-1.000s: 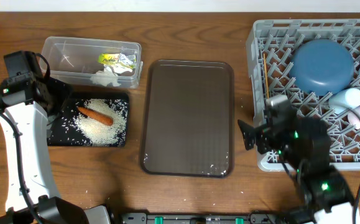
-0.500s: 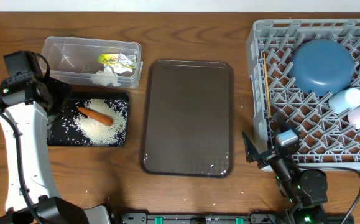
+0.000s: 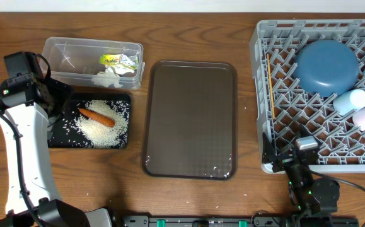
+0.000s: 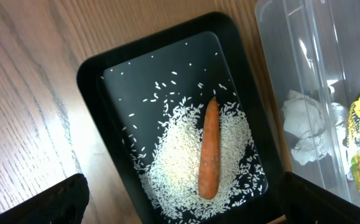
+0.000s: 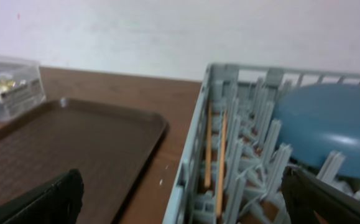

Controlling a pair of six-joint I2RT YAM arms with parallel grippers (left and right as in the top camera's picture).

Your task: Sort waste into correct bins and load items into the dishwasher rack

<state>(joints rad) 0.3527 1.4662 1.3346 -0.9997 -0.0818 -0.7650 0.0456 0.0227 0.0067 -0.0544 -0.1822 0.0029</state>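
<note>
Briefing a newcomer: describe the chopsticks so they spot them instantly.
Find the big grey rack on the right. Just inside its left wall sit the chopsticks. They are thin pale wooden sticks, unlike the round blue bowl beside them.

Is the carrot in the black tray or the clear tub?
In the black tray: the carrot lies on the rice there.

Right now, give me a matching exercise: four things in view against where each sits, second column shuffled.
1 carrot
2 snack wrapper
3 chopsticks
4 brown tray

A in the clear tub
B in the grey rack, along its left wall
C on the rice in the black tray
D on the table, between black tray and rack

Pairs: 1-C, 2-A, 3-B, 4-D.
</note>
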